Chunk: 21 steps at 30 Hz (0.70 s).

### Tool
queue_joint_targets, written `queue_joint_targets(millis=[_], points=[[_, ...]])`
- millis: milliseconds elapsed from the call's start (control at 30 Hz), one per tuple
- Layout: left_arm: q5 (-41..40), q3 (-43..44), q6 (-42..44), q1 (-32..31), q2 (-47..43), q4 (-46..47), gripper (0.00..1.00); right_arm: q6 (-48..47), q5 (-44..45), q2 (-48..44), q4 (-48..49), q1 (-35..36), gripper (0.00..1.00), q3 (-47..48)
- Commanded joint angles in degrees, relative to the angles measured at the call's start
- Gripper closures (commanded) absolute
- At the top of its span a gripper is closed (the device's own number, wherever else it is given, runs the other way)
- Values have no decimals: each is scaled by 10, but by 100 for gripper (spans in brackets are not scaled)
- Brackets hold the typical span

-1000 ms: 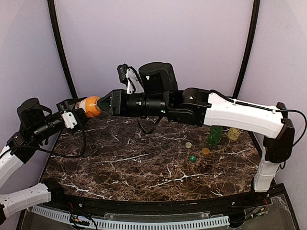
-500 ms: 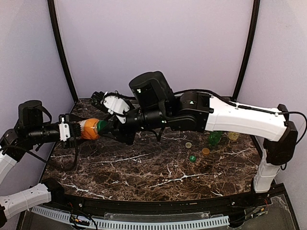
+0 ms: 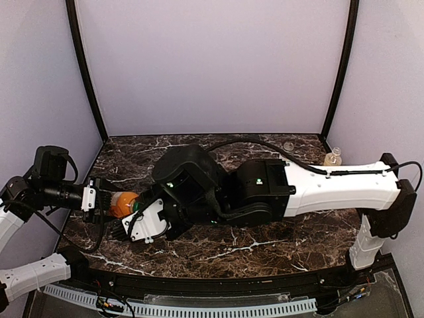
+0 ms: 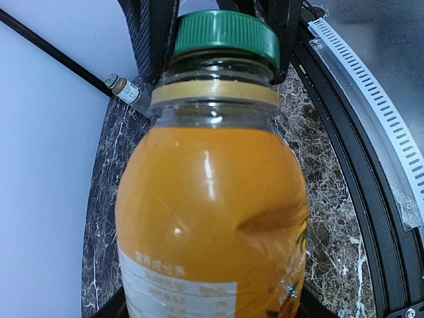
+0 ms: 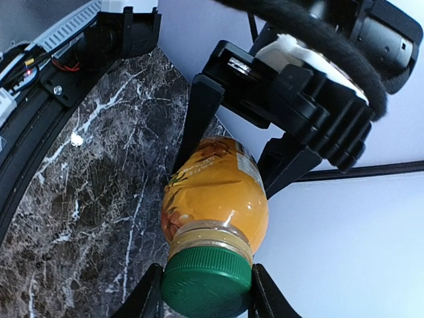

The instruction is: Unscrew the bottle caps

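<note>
The left gripper (image 5: 223,175) is clamping the squat orange bottle (image 4: 212,199) around its body and holding it on its side over the left part of the marble table (image 3: 285,248), with the neck pointing toward the other arm. The right gripper (image 5: 207,295) is reaching across from the right and pinching the bottle's green cap (image 4: 225,36) between its two fingers, so both claws are gripping the same bottle at opposite ends. At the back right corner a pale bottle (image 3: 333,157) is standing upright, well apart from both grippers.
</note>
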Motion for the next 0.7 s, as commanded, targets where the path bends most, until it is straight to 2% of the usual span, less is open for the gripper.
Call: queue_joint_targets(millis=[0, 133, 267, 467, 600, 667], points=[[47, 13, -4, -10, 9, -9, 99, -157, 76, 18, 91, 14, 100, -16], [39, 10, 4, -10, 9, -14, 99, -232, 92, -22, 190, 20, 100, -84], [36, 6, 11, -10, 10, -16, 99, -252, 58, -71, 263, 23, 100, -147], [35, -1, 20, -9, 8, -19, 99, -216, 3, -128, 314, 23, 100, -208], [34, -3, 17, -10, 7, -11, 99, -200, 13, -137, 323, 23, 100, -221], [30, -5, 1, -10, 6, 5, 99, -156, 40, -140, 336, 20, 100, -215]])
